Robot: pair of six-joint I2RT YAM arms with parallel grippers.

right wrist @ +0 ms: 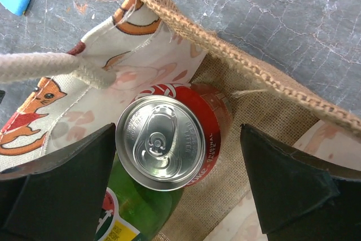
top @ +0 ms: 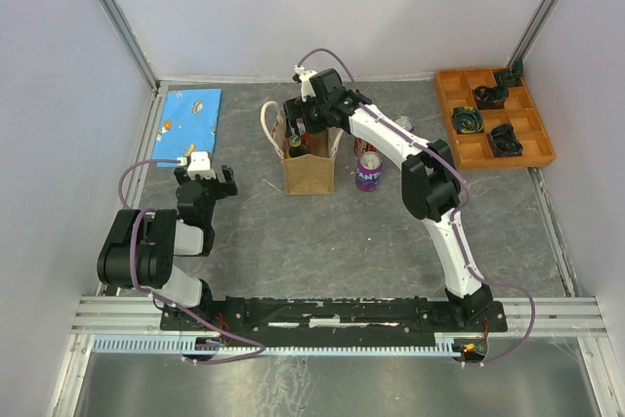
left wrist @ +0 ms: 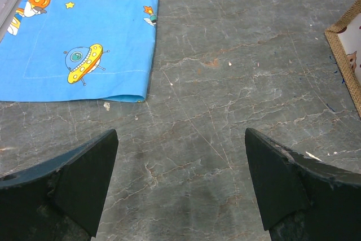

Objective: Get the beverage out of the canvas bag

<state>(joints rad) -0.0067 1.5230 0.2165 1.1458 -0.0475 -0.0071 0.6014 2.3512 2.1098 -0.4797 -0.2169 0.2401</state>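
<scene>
red can (right wrist: 166, 142) top exposed, bag handle (right wrist: 51, 67) alongside

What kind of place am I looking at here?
Probably a robot lab test cell: left arm and right arm bolted to a rail, plain white walls boxing in a grey table, and a staged canvas bag.

The red aluminium drink can (right wrist: 169, 142) in the tan woven canvas bag (right wrist: 271, 83) carries small white "ORIGINAL" on its side; its lid embossing is illegible. The purple drink can (top: 368, 174) shows white "ANT"
</scene>
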